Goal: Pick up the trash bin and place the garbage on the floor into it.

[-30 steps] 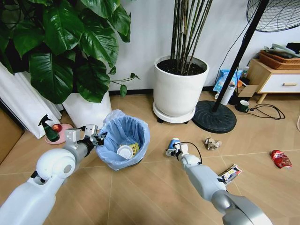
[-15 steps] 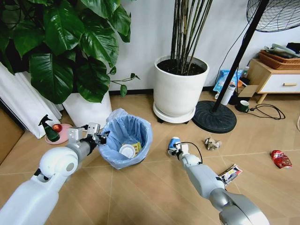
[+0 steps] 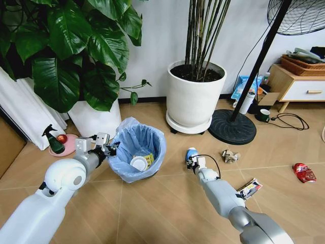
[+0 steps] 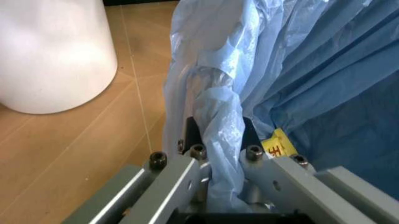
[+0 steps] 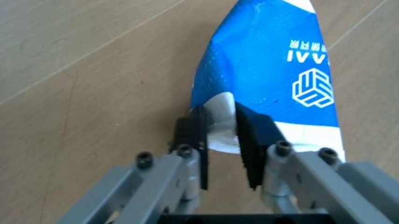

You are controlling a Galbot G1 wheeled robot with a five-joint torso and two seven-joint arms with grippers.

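Since a second ago, the small round black trash bin lined with crinkly light-blue plastic (image 3: 136, 154) has been shifted slightly toward three o'clock in the head view, and the right gripper (image 3: 192, 160) with its cup has been carried a little the same way.

On the light tan chevron wood-look floor (image 3: 167, 213), the bin is seen at about half past seven from the picture's centre, in front of the large white round plant pot (image 3: 194, 99). A white round lid (image 3: 136, 163) and a yellow wrapper (image 3: 148, 159) are held inside it. The bin's bag-covered rim is clamped at its nine o'clock edge by the left gripper (image 3: 107, 149), whose jaws are pressed tight on the plastic (image 4: 221, 140) in the left wrist view.

The blue-and-white paper cup (image 5: 268, 84) is pinched at its rim between the closed-in black pads (image 5: 252, 140) of the right gripper, at three o'clock from the bin.

A crumpled paper wad (image 3: 229, 155), a silver wrapper (image 3: 249, 188) and a crushed red can (image 3: 303, 172) are left lying farther toward three o'clock.
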